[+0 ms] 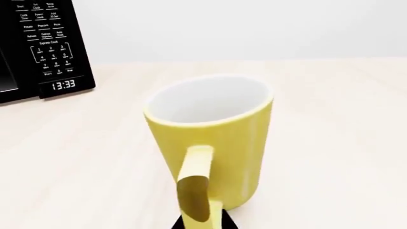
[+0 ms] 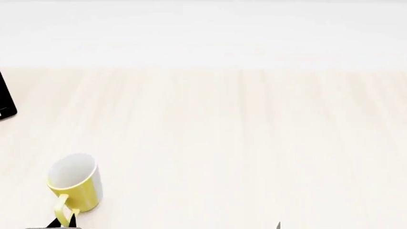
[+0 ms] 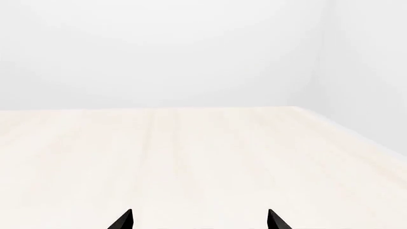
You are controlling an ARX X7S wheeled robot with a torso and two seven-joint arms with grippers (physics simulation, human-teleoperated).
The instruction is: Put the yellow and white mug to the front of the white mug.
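Yellow and white mug (image 1: 210, 143): left wrist view. Upright on the pale wood bench (image 1: 337, 143), yellow side and yellow loop handle turned toward the camera, white interior showing. Left claw (image 1: 205, 220): only a dark sliver visible just behind the handle; whether it is released or clenched on the handle, cannot tell. Microwave (image 1: 45, 47), black, keypad and clock lit, far left of the mug and well apart.

Head view. Same mug (image 2: 75, 183) at the near left of the bench (image 2: 241, 143), tilted slightly as seen; left claw (image 2: 62, 222) tips at the handle, state not readable. Microwave (image 2: 5, 102) edge at far left. Right claw (image 2: 278, 225): a single tip at the near edge. White mug: not in any view.

Right wrist view. Right claw (image 3: 199, 220): two fingertips spread wide, released, nothing between them; bare bench (image 3: 190, 152) ahead.

Risks, as judged. Reference mug unseen, so the "front" spot may be misplaced. A handle hold is narrow; the mug may swing or slip if lifted quickly, or tip if nudged.
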